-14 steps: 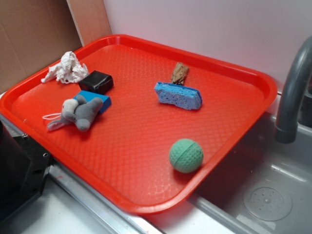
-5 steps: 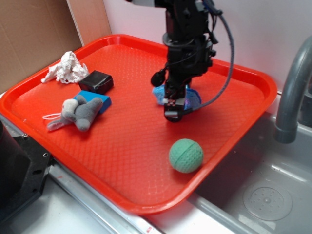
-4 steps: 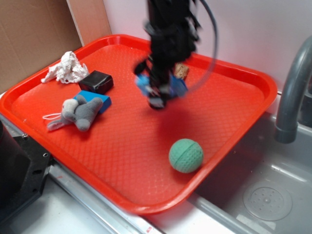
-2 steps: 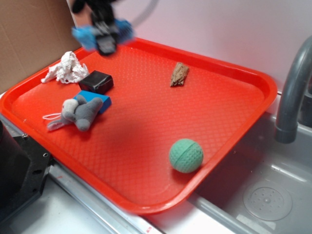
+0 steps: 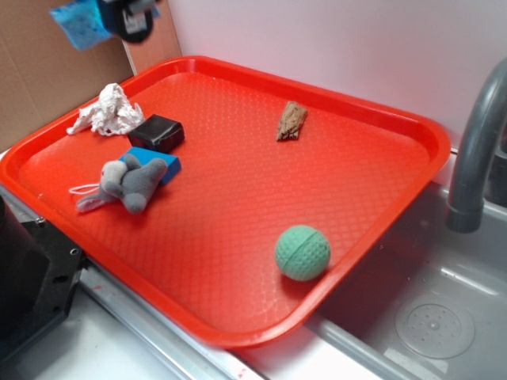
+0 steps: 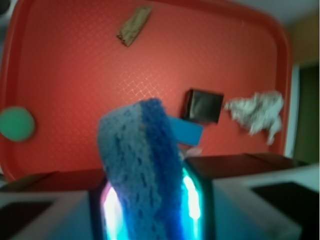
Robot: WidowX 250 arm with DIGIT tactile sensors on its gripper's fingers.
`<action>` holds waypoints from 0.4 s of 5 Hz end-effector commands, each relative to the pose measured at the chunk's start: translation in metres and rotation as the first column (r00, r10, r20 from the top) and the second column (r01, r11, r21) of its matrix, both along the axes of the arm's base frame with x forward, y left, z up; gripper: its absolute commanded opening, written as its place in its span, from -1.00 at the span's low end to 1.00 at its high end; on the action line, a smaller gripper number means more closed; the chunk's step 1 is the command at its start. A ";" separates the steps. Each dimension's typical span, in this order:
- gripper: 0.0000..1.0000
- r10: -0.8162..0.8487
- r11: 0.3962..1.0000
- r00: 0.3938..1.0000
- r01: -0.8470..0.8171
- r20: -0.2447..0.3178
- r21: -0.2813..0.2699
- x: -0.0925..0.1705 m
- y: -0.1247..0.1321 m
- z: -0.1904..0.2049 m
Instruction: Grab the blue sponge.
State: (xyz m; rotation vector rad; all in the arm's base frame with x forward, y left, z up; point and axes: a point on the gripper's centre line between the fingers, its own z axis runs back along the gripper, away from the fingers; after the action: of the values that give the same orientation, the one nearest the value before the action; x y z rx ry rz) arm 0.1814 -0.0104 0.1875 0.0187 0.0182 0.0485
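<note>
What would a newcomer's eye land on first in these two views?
In the wrist view, the blue sponge fills the foreground, standing clamped in the gripper; the exterior view shows it lifted high above the tray's far-left corner. Next comes the big red tray itself, with the green ball alone near its front-right edge and a grey plush toy at the left.

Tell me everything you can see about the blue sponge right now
The blue sponge is a medium-blue, porous slab with a rough, pitted face and a darker blue band along one edge. It stands on end between the fingers of the gripper, which is shut on it, and touches nothing else. In the exterior view it shows blurred at the top left, high above the far left corner of the red tray, against the cardboard backdrop.
</note>
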 end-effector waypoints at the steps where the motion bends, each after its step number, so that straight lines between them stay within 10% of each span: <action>1: -1.00 0.293 0.953 0.943 -0.273 0.161 -0.134 0.013 -0.011 0.022; 2: -1.00 0.255 0.965 0.945 -0.236 0.205 -0.116 0.017 -0.018 0.022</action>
State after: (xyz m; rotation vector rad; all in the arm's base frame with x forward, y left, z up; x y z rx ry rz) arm 0.1928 -0.0038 0.1963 -0.0775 -0.1658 0.2984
